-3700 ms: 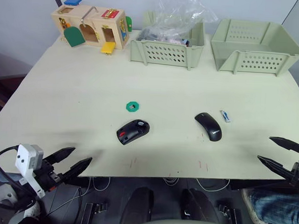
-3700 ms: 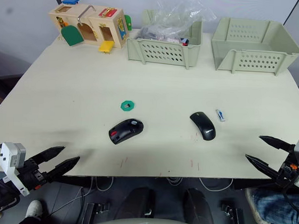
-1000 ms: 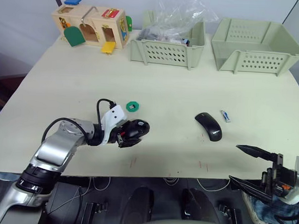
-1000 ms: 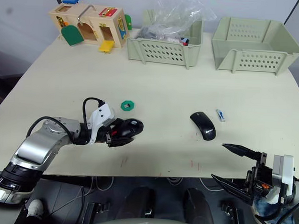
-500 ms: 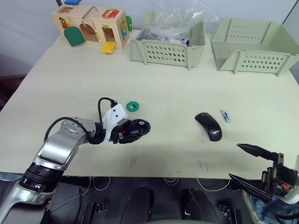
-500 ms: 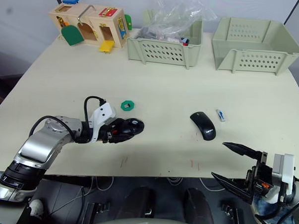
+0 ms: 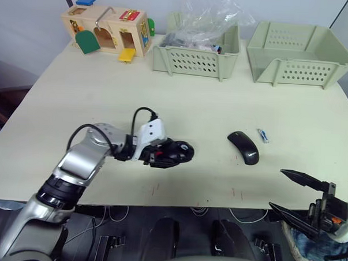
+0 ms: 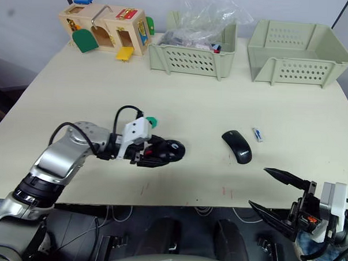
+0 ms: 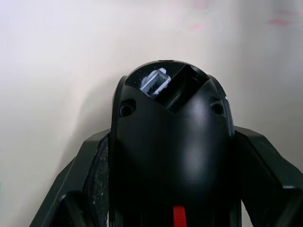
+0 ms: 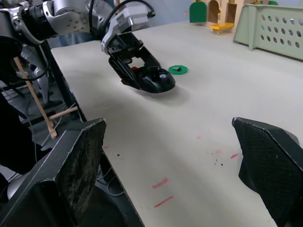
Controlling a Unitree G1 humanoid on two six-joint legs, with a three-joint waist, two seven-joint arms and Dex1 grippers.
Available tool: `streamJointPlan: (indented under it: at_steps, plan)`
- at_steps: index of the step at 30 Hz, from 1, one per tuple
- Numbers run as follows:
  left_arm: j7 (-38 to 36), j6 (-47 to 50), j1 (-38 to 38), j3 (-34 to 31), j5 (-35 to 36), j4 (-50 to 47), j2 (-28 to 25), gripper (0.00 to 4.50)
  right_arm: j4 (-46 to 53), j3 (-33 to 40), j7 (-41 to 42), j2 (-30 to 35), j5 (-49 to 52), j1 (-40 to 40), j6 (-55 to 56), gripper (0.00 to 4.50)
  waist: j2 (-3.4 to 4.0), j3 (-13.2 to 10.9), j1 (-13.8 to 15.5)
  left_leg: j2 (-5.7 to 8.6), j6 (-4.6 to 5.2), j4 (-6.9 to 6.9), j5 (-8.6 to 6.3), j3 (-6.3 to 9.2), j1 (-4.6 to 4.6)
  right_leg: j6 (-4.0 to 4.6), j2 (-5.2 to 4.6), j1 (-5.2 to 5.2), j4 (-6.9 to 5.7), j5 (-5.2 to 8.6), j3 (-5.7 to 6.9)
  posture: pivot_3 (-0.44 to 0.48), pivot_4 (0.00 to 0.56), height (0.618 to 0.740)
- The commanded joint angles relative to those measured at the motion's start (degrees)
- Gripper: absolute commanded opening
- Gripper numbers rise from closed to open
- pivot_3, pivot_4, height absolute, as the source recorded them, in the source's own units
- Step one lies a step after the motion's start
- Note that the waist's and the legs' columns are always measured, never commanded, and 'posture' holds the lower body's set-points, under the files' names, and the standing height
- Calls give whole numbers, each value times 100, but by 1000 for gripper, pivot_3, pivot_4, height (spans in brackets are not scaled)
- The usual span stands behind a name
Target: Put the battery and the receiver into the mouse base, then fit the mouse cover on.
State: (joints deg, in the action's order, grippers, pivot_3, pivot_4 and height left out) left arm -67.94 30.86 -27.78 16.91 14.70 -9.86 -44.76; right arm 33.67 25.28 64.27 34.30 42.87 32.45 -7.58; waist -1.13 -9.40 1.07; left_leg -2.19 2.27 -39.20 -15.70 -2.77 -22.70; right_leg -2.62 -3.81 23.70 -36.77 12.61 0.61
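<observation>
Your right gripper [image 7: 301,197] hangs spread wide, empty, just off the table's [image 7: 221,103] near edge. Your left gripper [image 8: 161,155] is clamped on the mouse base [image 8: 168,151], mid-table toward the near edge. Toward the right edge lie the mouse cover [image 7: 243,147] and, just beyond it, the battery [image 7: 263,135].

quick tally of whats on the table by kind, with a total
Mouse parts: 2, the mouse base held in the left gripper and the mouse cover
Batteries: 1, the battery
Green discs: 1, the green disc
Baskets: 2, basket with a plastic bag and basket on the right
Wooden toy boxes: 1, the wooden toy box
Receivers: 1, the receiver on the green disc
Total: 8
</observation>
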Motion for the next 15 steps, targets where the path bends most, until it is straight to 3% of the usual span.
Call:
streamJointPlan:
  at_steps: [1,9,15]
  plan:
    - [-107,-65,-414,379,-237,81,238,2924,312,239,-297,94,147,97,-195,4500,0,0,-10,0,0,0,0,-1,0,0,0,0,0,0,0,0,150,740]
    - [88,233,-881,1009,-718,293,824,2924,698,449,-1271,384,325,80,-1044,4500,0,0,-26,-1,1,-2,0,6,-1,-1,9,1,-2,1,-4,0,150,740]
    - [103,237,-891,1419,-1124,497,939,2924,838,449,-1814,592,346,-346,-1458,4500,0,2,-21,-1,2,-5,0,8,0,-15,9,0,-2,8,-4,0,150,740]
